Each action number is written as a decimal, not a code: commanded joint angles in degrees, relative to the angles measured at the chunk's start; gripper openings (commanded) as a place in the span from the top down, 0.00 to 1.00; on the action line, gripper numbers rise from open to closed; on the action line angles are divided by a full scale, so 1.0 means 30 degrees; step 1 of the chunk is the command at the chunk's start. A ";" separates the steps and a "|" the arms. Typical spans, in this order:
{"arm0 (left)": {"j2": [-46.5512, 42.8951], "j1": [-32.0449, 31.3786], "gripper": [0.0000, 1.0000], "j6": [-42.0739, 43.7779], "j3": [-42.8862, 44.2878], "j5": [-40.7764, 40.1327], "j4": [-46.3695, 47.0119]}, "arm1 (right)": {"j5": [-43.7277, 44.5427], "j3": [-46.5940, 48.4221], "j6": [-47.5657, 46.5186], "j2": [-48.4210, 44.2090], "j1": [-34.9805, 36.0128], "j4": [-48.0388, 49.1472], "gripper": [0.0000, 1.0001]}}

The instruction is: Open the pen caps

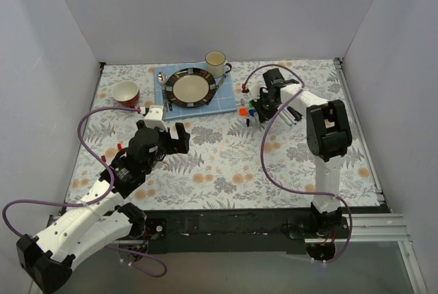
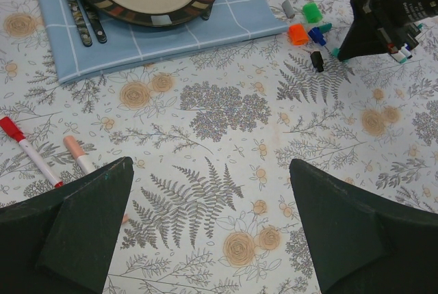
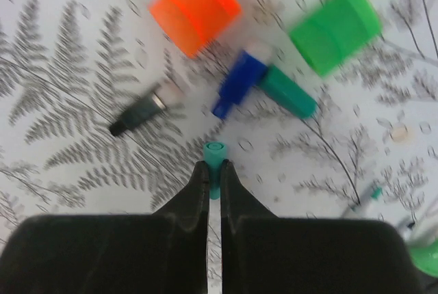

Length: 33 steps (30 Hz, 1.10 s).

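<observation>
No word, number or brand can be read anywhere; the pen caps (image 3: 195, 8), mug (image 1: 216, 61), plate (image 1: 191, 87) and floral surface (image 1: 233, 164) bear no legible lettering.

White walls (image 1: 205, 7), floral tablecloth (image 1: 233, 164)

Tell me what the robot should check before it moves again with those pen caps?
1. Right hand is shut on the teal cap: ok.
2. That cap is free of its pen: cannot tell, the fingers hide what lies under it.
3. Left hand is open with nothing in it: ok.
4. Orange cap, green cap and blue cap lie apart from the right hand's fingers: ok.
5. Red pen near the left hand has its cap off: not ok, the cap is on.
</observation>
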 commanded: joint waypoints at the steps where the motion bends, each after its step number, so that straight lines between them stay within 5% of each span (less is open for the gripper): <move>1: 0.0035 0.0062 0.02 0.0014 -0.0008 -0.0374 0.0080 | -0.0070 0.1748 0.0232 0.1027 0.1439 -0.0764 0.97; 8: 0.0504 0.0178 0.02 -0.0687 -0.0096 0.0266 0.0314 | -0.1154 0.2220 0.0525 0.0416 0.1646 -0.1029 0.64; 11: 0.0826 0.0471 0.02 -0.1683 -0.0301 0.1319 0.0519 | -0.1065 0.1548 0.0584 -0.1252 0.1529 -0.0679 0.59; 19: 0.3075 0.2547 0.02 -0.7362 -0.1500 0.1822 0.1219 | -0.2819 -0.1060 0.0175 -0.5530 0.0974 -0.0295 0.58; 24: 0.6065 0.4102 0.22 -0.9652 -0.2118 0.1182 0.2365 | -0.6247 -0.3600 0.0026 -0.8221 0.0973 0.0316 0.57; 27: 0.8846 0.5245 0.46 -1.0354 -0.0633 -0.0573 0.1725 | -0.7304 -0.5041 0.0261 -0.9367 0.0973 0.1575 0.57; 33: 1.4294 0.6038 0.47 -1.1705 0.4057 -0.3331 -0.3432 | -0.8213 -0.6218 0.0320 -1.0424 0.0973 0.2135 0.57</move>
